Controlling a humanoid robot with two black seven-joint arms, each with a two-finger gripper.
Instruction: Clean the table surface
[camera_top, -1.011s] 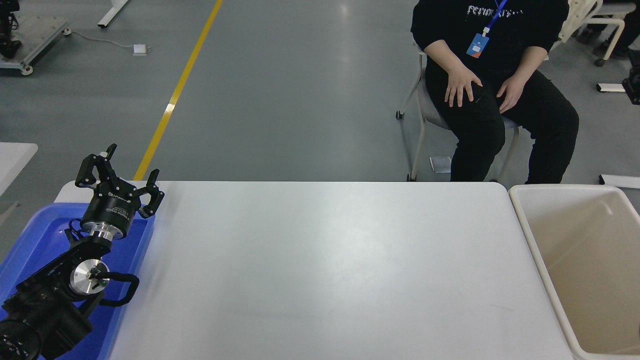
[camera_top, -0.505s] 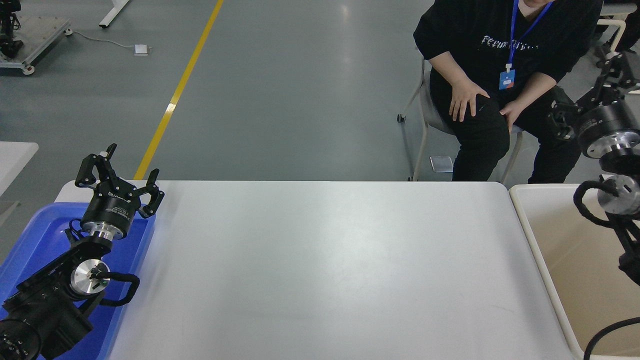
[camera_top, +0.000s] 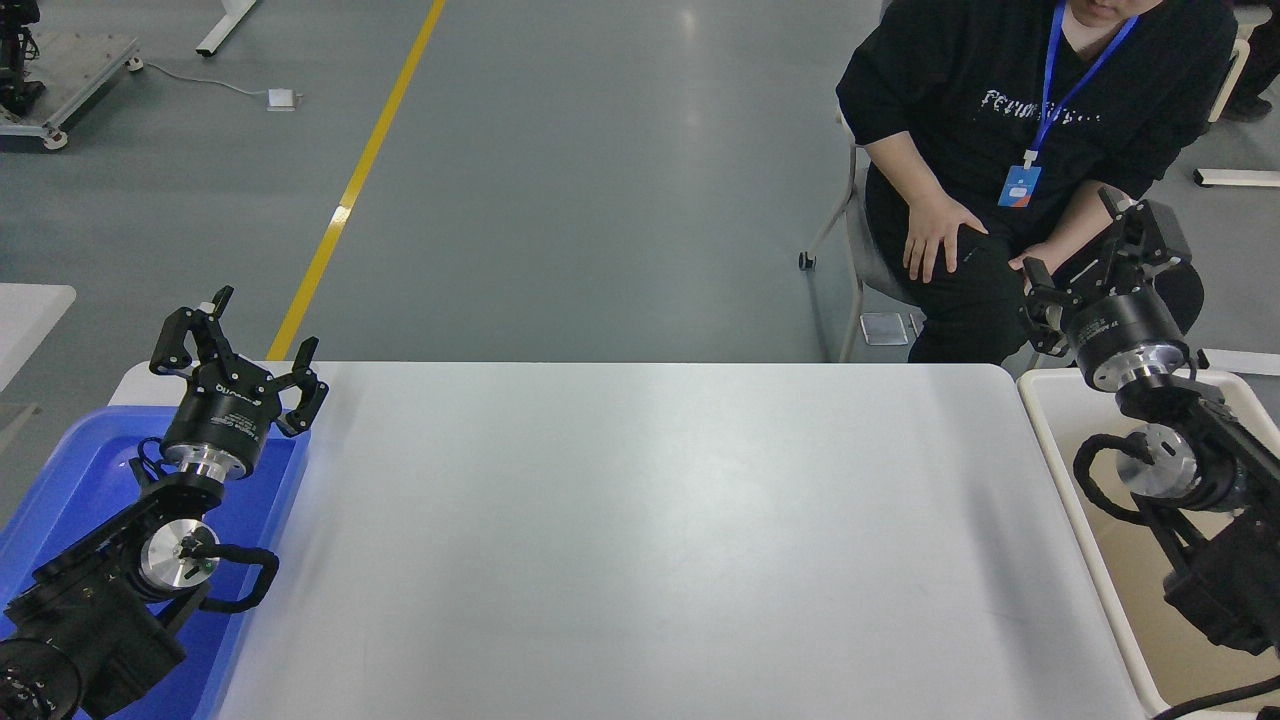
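Note:
The table surface (camera_top: 640, 540) is a wide, glossy white top with rounded corners, and nothing lies on it. My left gripper (camera_top: 240, 340) is open and empty, parked over the far end of the blue tray (camera_top: 70, 470) at the lower left. My right gripper (camera_top: 1085, 245) is open and empty, held above the far left corner of the beige tub (camera_top: 1060, 450) at the right, just past the table's far right corner.
A person (camera_top: 1010, 120) in black sits on a chair beyond the far right corner, hands on knees, close behind my right gripper. A yellow floor line (camera_top: 350, 180) runs beyond the table. A second white table edge (camera_top: 25, 310) shows at the left.
My right arm came into view from the right and moved down and left to the tub's far corner. The person leaned forward. The left arm has not moved.

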